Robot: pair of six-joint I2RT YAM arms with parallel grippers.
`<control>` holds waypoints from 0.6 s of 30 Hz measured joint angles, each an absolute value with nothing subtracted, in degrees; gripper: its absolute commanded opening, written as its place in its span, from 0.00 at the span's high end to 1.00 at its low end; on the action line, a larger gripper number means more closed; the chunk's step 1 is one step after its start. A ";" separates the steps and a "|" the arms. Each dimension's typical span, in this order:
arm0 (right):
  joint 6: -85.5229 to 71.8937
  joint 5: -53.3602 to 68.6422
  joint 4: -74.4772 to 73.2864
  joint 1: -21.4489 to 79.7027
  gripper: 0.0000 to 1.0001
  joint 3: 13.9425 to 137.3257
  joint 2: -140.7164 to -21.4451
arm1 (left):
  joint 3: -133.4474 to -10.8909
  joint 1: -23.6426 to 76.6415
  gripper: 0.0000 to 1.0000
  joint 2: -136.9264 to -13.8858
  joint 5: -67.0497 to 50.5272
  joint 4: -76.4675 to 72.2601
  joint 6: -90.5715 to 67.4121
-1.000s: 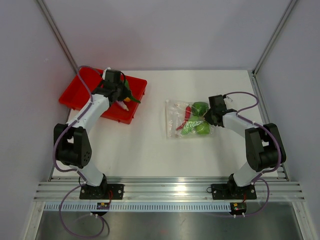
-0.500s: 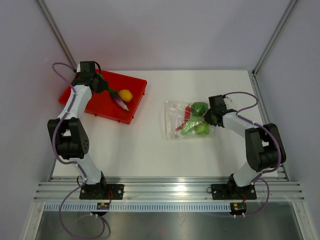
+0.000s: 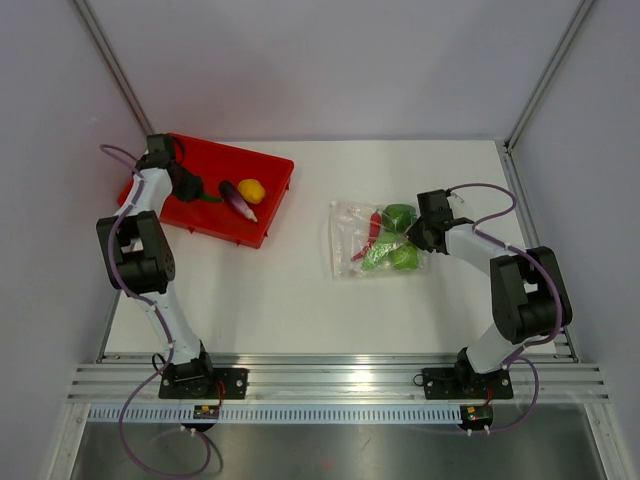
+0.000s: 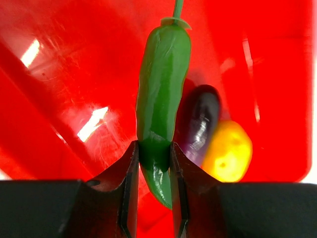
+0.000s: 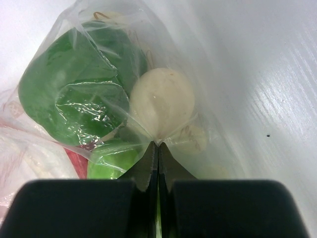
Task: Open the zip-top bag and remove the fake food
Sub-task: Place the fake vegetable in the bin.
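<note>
Two pieces lie in the red tray [image 3: 195, 212]: a purple eggplant [image 3: 237, 200] and a yellow piece [image 3: 252, 189], touching each other near the tray's right end. We judge the tray to be the drop-off spot. That would explain why the left tool [image 4: 152, 154] hangs over the tray's left half with a third piece, a green pepper [image 4: 161, 89]. Its jaws stand partly apart and pinch the pepper's lower tip between them, so the pepper points away from the wrist, stem outward. We cannot tell whether it touches the tray floor.

Well to the right of the tray, on the white surface [image 3: 300, 300], lies the zip-top bag [image 3: 350, 240]. The rest of the fake food [image 3: 400, 215] is inside it: green pieces, a red one and, in the right wrist view, a pale round piece [image 5: 161, 101]. The right tool [image 5: 157, 148] sits at the bag's side farthest from the tray, its jaws pressed together on a fold of the clear plastic. We read this as an anchor, pinning the bag so it does not slide while pieces come out on the side toward the tray. Whether the bag's mouth is fully open, we cannot tell.
</note>
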State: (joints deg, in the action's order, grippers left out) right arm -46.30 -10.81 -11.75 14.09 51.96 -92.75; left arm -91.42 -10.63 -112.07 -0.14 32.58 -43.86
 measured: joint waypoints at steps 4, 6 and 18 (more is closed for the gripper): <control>-46.30 -10.76 -11.73 14.09 1.00 51.96 -92.75 | -92.47 -11.88 1.00 -116.33 -3.38 33.54 -44.56; -46.30 -10.74 -11.73 14.09 1.00 51.96 -92.75 | -92.47 -12.29 1.00 -117.01 -4.10 34.17 -44.66; -46.28 -9.34 -11.75 14.09 1.00 51.96 -92.75 | -97.38 -12.78 0.77 -118.30 -7.27 36.36 -43.97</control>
State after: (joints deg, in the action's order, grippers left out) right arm -46.28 -9.34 -11.75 14.09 51.96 -92.75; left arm -97.38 -12.78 -118.30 -7.27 36.36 -43.97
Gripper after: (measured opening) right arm 0.010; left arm 0.265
